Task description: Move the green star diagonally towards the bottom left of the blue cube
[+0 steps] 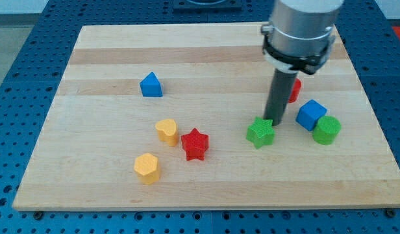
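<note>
Blue pegboard surrounds the wooden desk [109, 39]. Left to right: blue triangular block [151, 85], yellow hexagon block [147, 168], yellow heart-ish block [166, 130], red star [195, 143], then the green star [260, 132]. The arm stands straight up, my tip [275, 121] touching the star's upper right edge. No fingers here, just a rod. A red block [295, 90] peeks out behind it, and the blue cube [310, 114] touches the green cylinder [327, 129].

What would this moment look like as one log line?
my tip: touching green star, its upper right | blue cube: right of star | star: not yet lower left
</note>
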Controlling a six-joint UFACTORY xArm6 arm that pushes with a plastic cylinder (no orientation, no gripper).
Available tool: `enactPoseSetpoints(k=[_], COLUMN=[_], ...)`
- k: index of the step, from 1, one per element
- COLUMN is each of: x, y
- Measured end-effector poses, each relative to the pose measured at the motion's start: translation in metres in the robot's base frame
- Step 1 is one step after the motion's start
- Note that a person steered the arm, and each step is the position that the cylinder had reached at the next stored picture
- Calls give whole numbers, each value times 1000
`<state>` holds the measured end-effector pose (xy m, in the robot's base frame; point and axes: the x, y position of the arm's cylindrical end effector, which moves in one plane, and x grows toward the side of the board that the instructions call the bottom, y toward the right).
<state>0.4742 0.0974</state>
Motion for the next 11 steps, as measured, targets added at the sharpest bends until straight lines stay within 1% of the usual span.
enactPoseSetpoints(k=[1, 2, 3, 4, 5, 7, 9, 10, 11], x=[-8, -21, -17, 8, 24, 47, 70, 86, 102], y=[-39, -45, -25, -25, -44, -45, -67, -85, -116])
